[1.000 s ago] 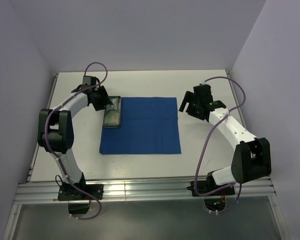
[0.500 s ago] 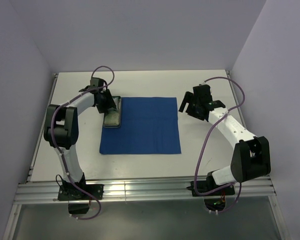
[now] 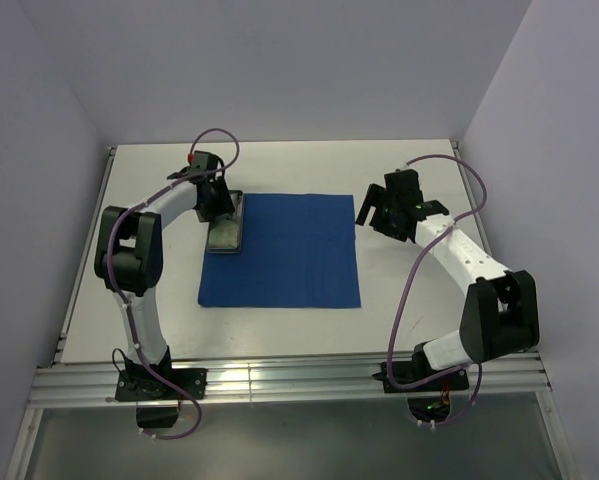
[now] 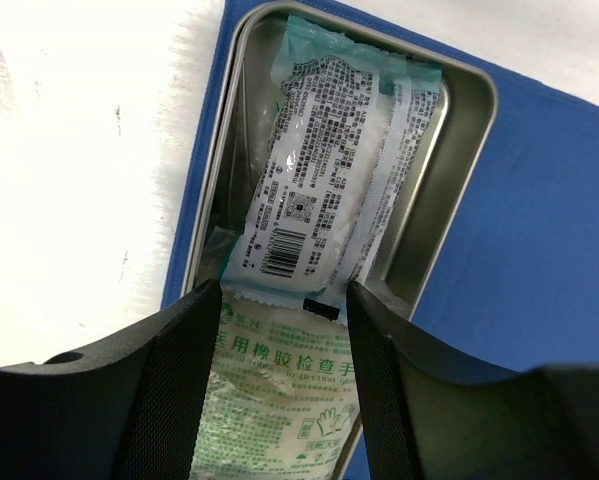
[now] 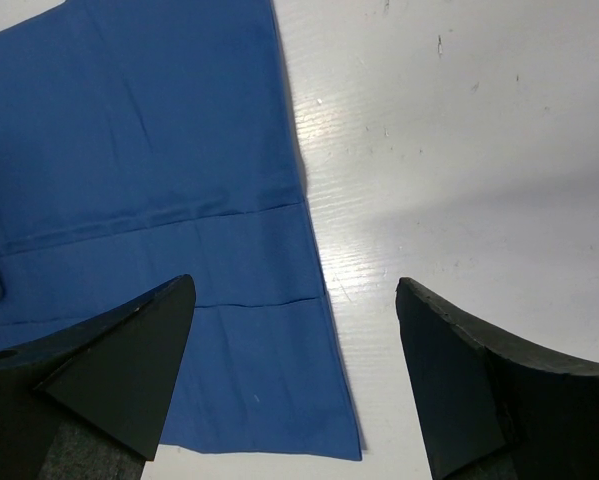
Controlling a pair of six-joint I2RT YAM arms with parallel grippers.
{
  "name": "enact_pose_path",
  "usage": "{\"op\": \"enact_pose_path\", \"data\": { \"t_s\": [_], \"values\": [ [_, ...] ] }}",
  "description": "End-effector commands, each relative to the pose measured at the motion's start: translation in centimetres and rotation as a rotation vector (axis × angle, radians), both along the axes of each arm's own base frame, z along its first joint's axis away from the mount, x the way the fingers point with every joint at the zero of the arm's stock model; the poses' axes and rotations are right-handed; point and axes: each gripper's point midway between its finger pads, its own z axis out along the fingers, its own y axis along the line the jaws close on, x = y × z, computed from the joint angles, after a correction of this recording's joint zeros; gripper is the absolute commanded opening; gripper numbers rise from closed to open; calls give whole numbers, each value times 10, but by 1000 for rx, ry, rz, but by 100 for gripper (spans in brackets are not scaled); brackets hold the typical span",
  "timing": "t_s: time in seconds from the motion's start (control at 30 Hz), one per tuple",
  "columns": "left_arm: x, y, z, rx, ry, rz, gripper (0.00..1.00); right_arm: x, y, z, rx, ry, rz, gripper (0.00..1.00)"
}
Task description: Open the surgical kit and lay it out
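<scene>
We see the left arm [image 3: 159,205] folded forward, left gripper [image 4: 284,300] half-apart astride packets [image 4: 319,190] in the steel tray [image 4: 459,170] on the blue cloth's [image 3: 289,250] left edge, grip unclear; right gripper [image 5: 294,288] wide apart, empty, over the cloth's right edge.

Left arm [image 3: 164,205] rises from its base at the near edge to a raised dark elbow, then its white forearm reaches forward and to the right; the wrist is pitched down; left gripper [image 3: 220,203] points steeply downward; in the wrist view its fingers [image 4: 184,380] stand partly apart; whether they press on anything cannot be told; right arm [image 3: 457,255] folds at an elbow far out on the right and stretches forward and leftward; right gripper [image 3: 377,213] tilts downward, its fingers spread wide with nothing between them.
</scene>
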Motion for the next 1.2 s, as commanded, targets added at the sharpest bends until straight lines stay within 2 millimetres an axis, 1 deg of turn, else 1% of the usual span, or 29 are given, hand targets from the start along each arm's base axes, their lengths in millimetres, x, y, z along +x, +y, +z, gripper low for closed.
{"op": "enact_pose_path", "data": {
  "t_s": [0.0,0.1,0.23,0.33,0.5,0.53,0.6,0.63,0.7,0.73,0.83,0.9,1.0,1.03,1.17],
  "values": [
    [10,6,24,63,-61,-12,58,16,3,17,14,-54,4,89],
    [8,10,32,88,-74,-36,59,16,4,18,19,-56,6,89],
    [6,3,44,83,-93,-89,60,15,4,16,20,-54,7,89],
    [7,-1,56,89,-125,-115,61,15,4,16,23,-52,6,89],
    [15,-3,70,112,-162,-139,61,15,5,16,24,-52,7,89],
    [16,-5,67,118,-155,-158,61,15,5,15,24,-50,9,89],
    [19,-8,68,138,-145,-199,61,16,5,16,24,-50,9,89],
    [22,-9,64,148,-138,-208,62,16,5,16,24,-50,10,89],
    [22,-6,58,173,-116,-237,62,15,4,15,21,-49,9,89],
    [23,-6,52,183,-103,-248,63,16,4,15,20,-49,8,89],
    [25,-7,46,203,-93,-301,63,15,4,15,19,-48,9,89],
    [26,-7,43,221,-84,-329,66,15,4,13,18,-45,8,89],
    [30,-6,35,242,-62,-346,66,15,4,13,16,-44,6,89],
    [29,-7,29,242,-44,-356,66,16,3,14,17,-45,4,89],
    [29,-8,22,238,-29,-376,67,15,4,13,16,-42,7,89]
  ]
}}
